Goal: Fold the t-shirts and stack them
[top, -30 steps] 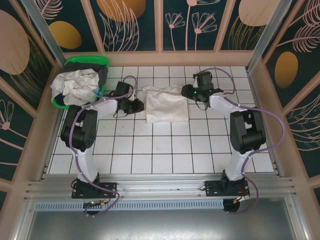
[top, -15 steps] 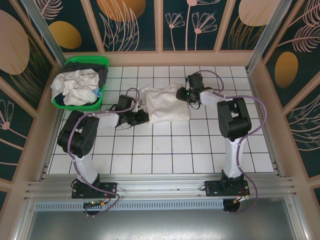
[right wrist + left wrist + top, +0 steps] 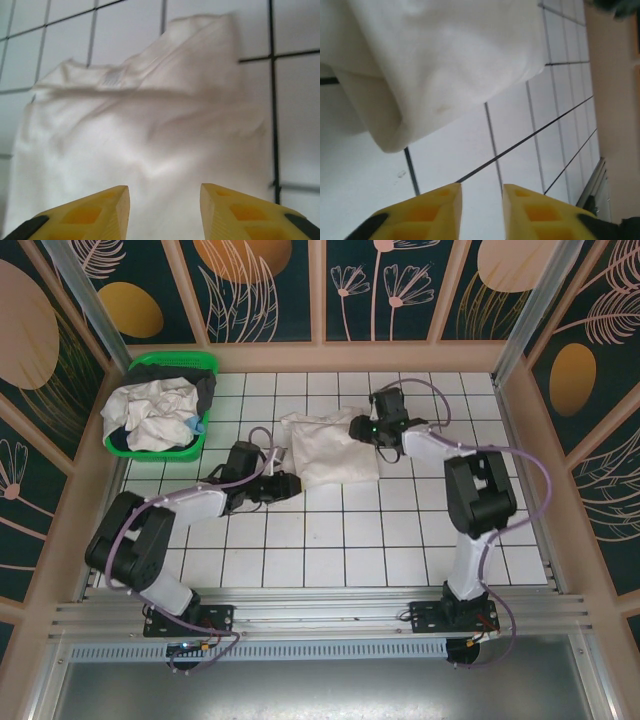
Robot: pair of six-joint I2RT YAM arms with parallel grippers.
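t-shirt [image 3: 435,55] cut off — top edge

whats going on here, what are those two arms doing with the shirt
Two robot arms are working on a folded off-white t-shirt lying on the tiled table. The left pincer sits low at the shirt's near left corner, open and empty. The right pincer is at its far right edge, also open. Neither grips the cloth. More crumpled shirts wait in the green basket at the far left corner.
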